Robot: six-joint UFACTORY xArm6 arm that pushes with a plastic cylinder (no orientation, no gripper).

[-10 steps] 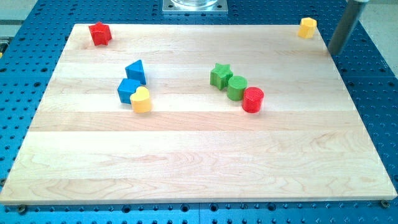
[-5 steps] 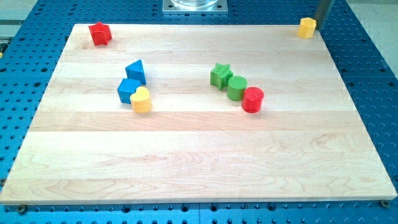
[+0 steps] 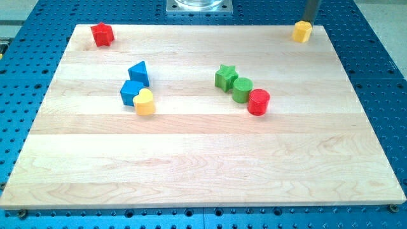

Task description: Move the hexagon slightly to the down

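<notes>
The yellow hexagon block (image 3: 302, 31) sits near the top right corner of the wooden board (image 3: 203, 165). My dark rod comes down from the view's top edge just above and right of it. My tip (image 3: 308, 21) is right against the hexagon's upper side; its very end is partly hidden behind the block.
A red star (image 3: 102, 34) lies at the top left. A blue triangle (image 3: 138, 73), a blue block (image 3: 131, 93) and a yellow heart (image 3: 145, 102) cluster left of centre. A green star (image 3: 225, 76), a green cylinder (image 3: 242, 90) and a red cylinder (image 3: 259, 102) form a row at centre.
My rod has moved from beyond the board's right edge leftwards to the hexagon's upper side. The hexagon has shifted left and slightly down. The other blocks have not moved.
</notes>
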